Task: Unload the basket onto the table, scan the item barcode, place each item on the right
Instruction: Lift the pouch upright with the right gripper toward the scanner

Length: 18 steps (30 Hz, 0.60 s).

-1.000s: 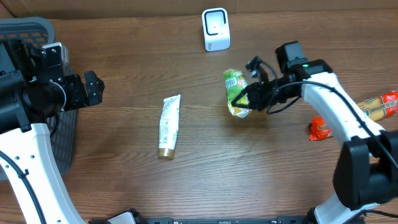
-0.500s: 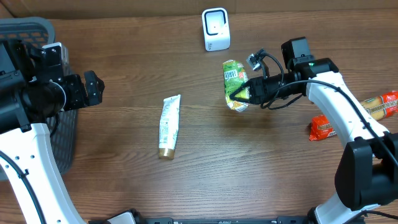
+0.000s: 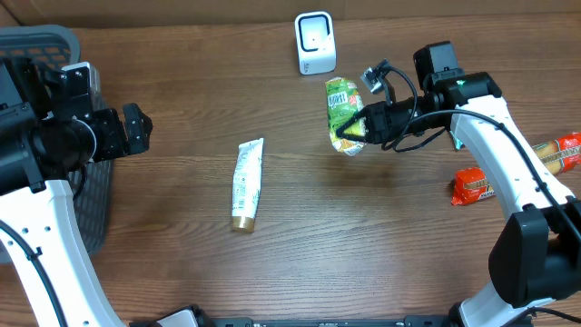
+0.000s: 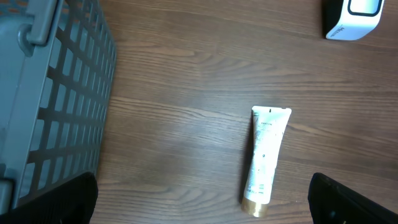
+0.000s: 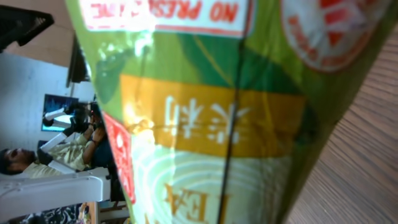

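Note:
My right gripper (image 3: 356,130) is shut on the lower end of a green snack packet (image 3: 342,107), holding it above the table just right of and in front of the white barcode scanner (image 3: 315,42). A white label on the packet's top end faces up in the overhead view. The packet (image 5: 205,112) fills the right wrist view and hides the fingers there. My left gripper (image 3: 136,127) hangs open at the far left with nothing in it. In the left wrist view the left gripper (image 4: 205,202) is wide apart over bare wood, and the scanner (image 4: 353,17) is at the top right.
A white tube with a gold cap (image 3: 246,184) lies mid-table, and the tube (image 4: 266,158) also shows below the left wrist camera. A grey basket (image 3: 45,41) stands at the left edge. A long red-orange pack (image 3: 554,154) lies at the right.
My right gripper has carried the green packet up and toward the back of the table, closer to the scanner, turning it more upright. The left arm has not moved.

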{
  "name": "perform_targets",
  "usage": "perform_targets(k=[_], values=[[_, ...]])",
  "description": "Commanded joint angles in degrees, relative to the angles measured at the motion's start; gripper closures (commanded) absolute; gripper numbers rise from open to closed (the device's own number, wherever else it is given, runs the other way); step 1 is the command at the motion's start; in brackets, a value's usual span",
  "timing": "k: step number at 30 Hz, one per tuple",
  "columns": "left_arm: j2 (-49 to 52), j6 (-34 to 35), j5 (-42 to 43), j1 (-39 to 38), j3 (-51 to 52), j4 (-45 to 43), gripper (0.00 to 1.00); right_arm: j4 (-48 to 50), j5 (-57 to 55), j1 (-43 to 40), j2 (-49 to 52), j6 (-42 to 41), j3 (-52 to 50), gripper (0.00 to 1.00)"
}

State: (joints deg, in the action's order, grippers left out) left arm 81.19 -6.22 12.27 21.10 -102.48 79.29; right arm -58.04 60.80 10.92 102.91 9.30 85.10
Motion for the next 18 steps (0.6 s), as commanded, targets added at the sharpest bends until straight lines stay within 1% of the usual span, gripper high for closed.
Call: perform_targets(k=[1,10,13,15,16,18], values=[[0.2,-0.9,0.9,0.2,-0.8,0.0,0.0,0.0,-0.8,0.0,-1.7,-1.0,2.4,0.95],[0.2,-0.9,0.9,0.2,-0.8,0.0,0.01,-0.9,-0.9,0.0,-1.7,-1.0,3.1,0.96],[0.2,-0.9,0.9,0.2,-0.8,0.0,0.0,-3.2,-4.3,0.0,-1.7,-1.0,5.4,0.96],[0.2,-0.9,0.9,0.2,-0.8,0.0,0.0,-6.1,-10.6,0.2,-1.7,-1.9,8.5,0.96],[0.2,-0.9,0.9,0.2,-0.8,0.0,0.0,-7.5,-16.7,0.5,-1.7,-2.8,10.7,0.96],[0.2,-0.9,0.9,0.2,-0.8,0.0,0.0,-8.8,-32.8,2.2,-1.7,-7.1,15.1,0.96]])
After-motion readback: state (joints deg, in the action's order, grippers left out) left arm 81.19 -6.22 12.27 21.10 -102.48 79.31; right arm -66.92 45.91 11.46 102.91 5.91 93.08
